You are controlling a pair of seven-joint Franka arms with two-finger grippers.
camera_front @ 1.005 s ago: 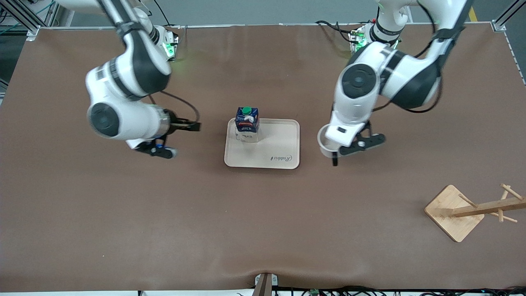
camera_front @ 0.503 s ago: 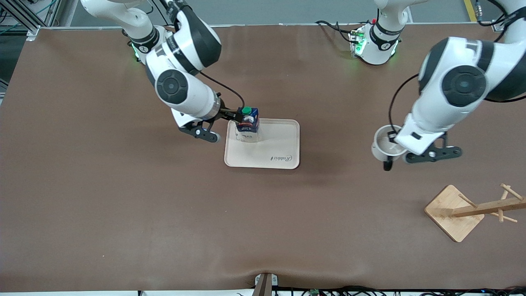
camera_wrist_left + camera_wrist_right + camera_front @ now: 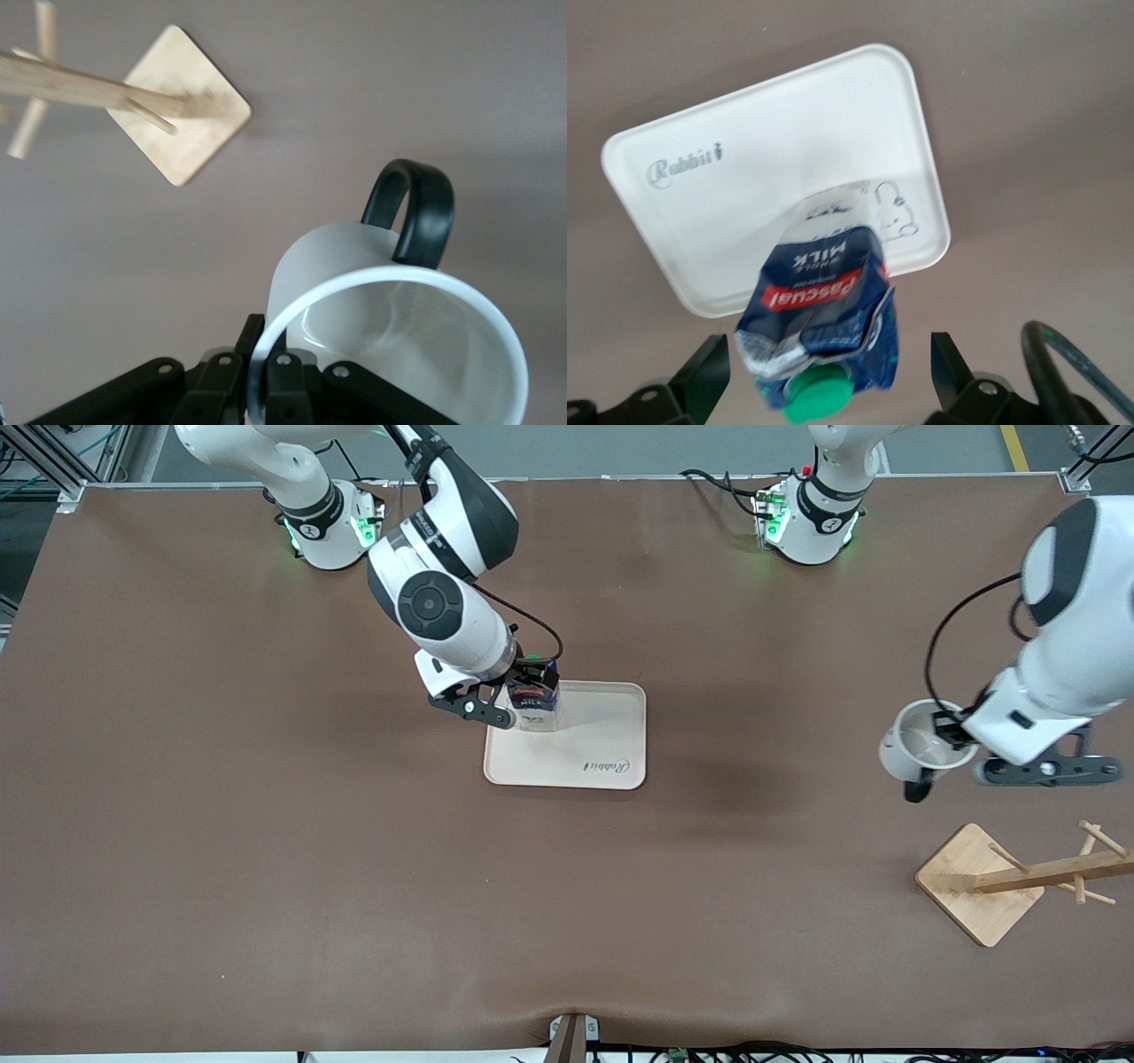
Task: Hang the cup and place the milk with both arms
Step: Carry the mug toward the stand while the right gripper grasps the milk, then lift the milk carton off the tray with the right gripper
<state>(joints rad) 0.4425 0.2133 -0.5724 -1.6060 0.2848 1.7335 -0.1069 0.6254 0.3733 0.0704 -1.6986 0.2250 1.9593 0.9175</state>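
- Now my left claw point(image 3: 952, 737) pinches the cup point(image 3: 921, 748) by its rim, over bare surface point(image 3: 266, 850) near the rack point(image 3: 1019, 877); a loose rim grip may let it swing.
- My right claw point(image 3: 833, 390) is spread around the milk point(image 3: 824, 328) on the tray point(image 3: 700, 195); closing off-centre could tip it.

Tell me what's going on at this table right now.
Two robot arms are working at once. The left tool is shut on the rim of the cup and holds it in the air near the wooden rack, not yet hung. The right tool is open, its fingers on either side of the milk, which stands on the tray at the corner toward the right arm's base.
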